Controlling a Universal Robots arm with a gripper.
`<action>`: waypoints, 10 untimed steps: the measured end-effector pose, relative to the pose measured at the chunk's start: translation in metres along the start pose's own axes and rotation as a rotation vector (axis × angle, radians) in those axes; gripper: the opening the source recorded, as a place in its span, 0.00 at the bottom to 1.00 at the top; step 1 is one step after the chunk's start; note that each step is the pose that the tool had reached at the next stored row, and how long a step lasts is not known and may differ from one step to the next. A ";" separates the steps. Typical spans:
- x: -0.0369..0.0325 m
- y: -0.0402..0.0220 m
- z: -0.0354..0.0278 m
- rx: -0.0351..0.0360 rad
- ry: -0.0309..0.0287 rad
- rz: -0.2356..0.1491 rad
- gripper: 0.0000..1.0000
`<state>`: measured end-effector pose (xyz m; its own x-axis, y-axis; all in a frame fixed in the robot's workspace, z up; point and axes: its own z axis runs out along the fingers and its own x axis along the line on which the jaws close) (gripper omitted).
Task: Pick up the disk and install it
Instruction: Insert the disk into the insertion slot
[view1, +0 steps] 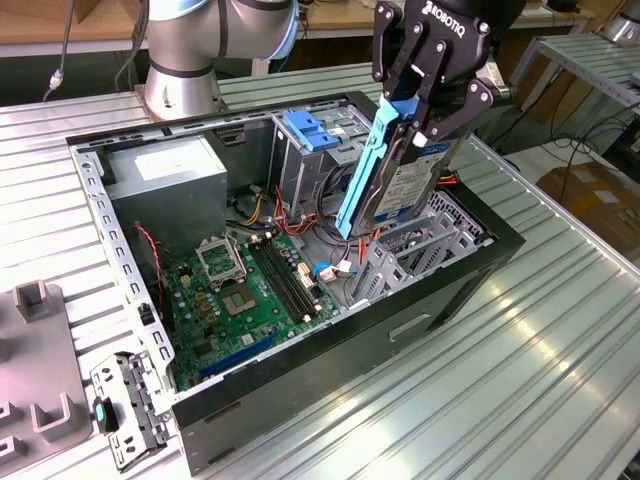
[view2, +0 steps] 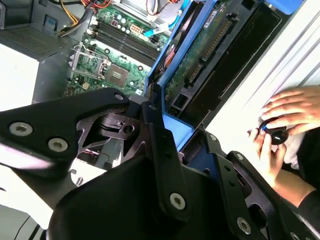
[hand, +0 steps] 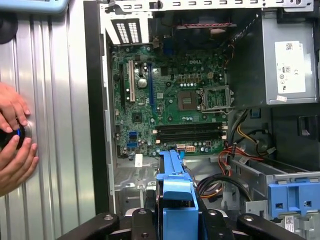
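Observation:
The disk (view1: 405, 185), a grey drive in a bright blue carrier frame, hangs tilted steeply over the open computer case (view1: 470, 280). My gripper (view1: 425, 120) is shut on its upper end. Its lower end reaches down among the cables beside the low metal bay (view1: 420, 250) on the exterior view's right; I cannot tell whether it touches. In the second wrist view the gripper (view2: 177, 127) clamps the disk (view2: 200, 55), whose green circuit side shows. The first wrist view has the disk's blue frame (hand: 175, 190) edge-on between the fingers (hand: 142, 220).
The motherboard (view1: 250, 285) lies on the case floor, with the power supply (view1: 165, 180) behind it. A tall metal cage with a blue latch (view1: 310, 135) stands close to the disk. A person's hands (hand: 12, 135) rest on the ribbed table (view1: 520, 370) beside the case.

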<state>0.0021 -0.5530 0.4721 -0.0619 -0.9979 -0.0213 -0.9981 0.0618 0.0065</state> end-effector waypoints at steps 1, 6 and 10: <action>0.0029 -0.0002 0.0004 0.0000 -0.0001 0.000 0.37; 0.0090 -0.0128 0.0021 0.0000 0.0003 0.000 0.37; 0.0076 -0.0379 0.0038 0.0000 0.0002 0.000 0.37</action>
<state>0.0395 -0.5628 0.4680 -0.0618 -0.9979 -0.0211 -0.9981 0.0617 0.0065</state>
